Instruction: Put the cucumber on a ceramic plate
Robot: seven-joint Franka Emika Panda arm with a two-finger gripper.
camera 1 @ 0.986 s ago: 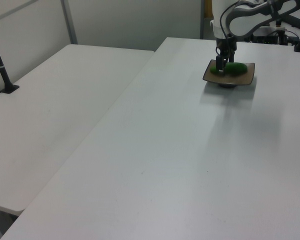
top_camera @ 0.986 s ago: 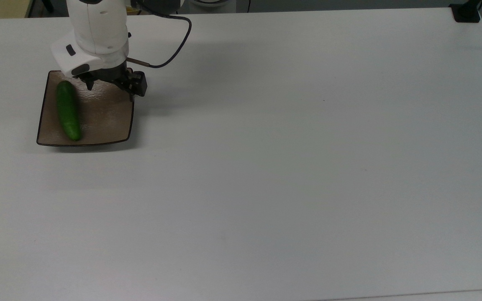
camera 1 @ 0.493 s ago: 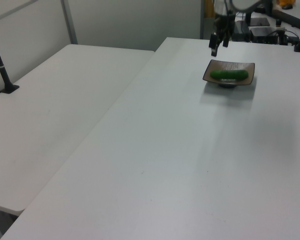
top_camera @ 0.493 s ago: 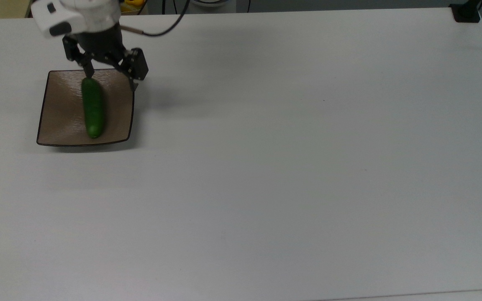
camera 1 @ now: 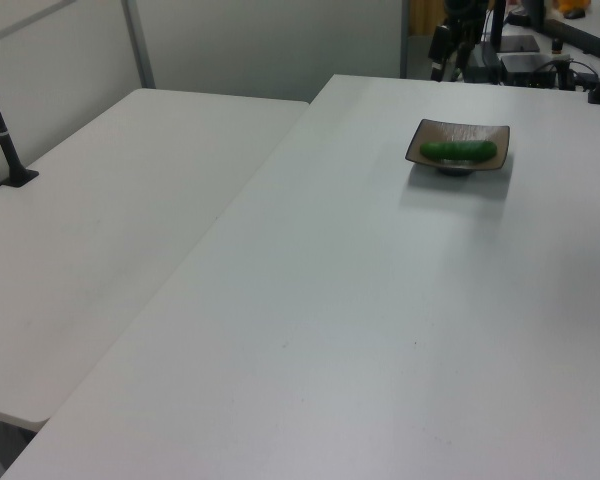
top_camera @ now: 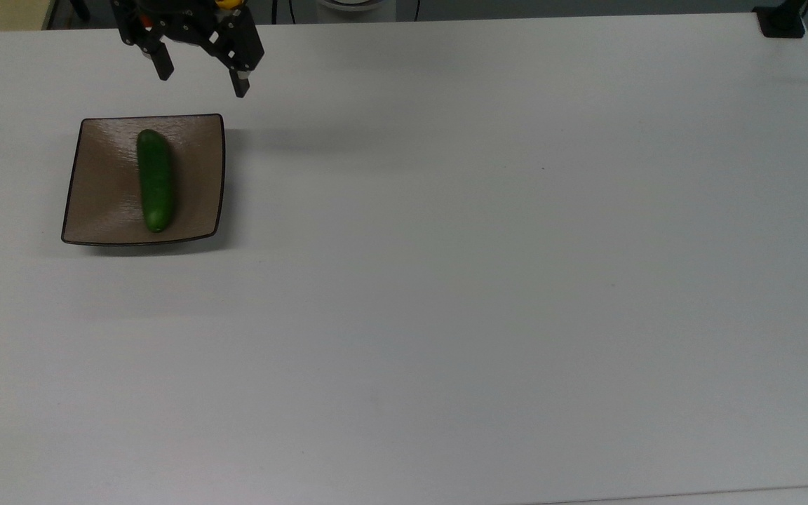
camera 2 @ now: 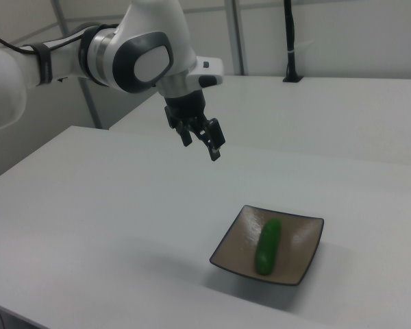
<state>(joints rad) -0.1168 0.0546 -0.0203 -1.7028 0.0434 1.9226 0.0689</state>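
Item: desk [top_camera: 488, 280]. White, flat, broad. Near and middle stretches bare in the top view; the same surface carries the plate toward the top view's left.

Item: ceramic plate [top_camera: 99, 210]. Square, glossy tan-brown, thin dark rim, corners slightly raised. Stands flat on the desk. Position unchanged across the last second. Also seen in the left view [camera 1: 492, 133] and the right view [camera 2: 303, 259].

Item: cucumber [top_camera: 155, 180]. Dark green, smooth, rounded ends. Lies lengthwise in the plate's shallow dip, roughly central, wholly inside the rim, touched by nothing. One second ago it lay along the plate's edge on the top view's left; half a second ago it had shifted to the middle, and it has kept that place since. Seen too in the left view [camera 1: 459, 151] and the right view [camera 2: 267, 245].

Item: gripper [top_camera: 200, 78]. Black jaws, spread wide, holding nothing. One second ago it sat low over the plate's far edge; it has since risen and drawn back, and now hangs well above the desk beyond the plate's far side, as the right view [camera 2: 201, 145] shows plainly.

Assessment: release made, cucumber at rest on the plate, arm retreating. The task reads as done. Remaining risk judged slight: the dip should keep the round cucumber from rolling off.
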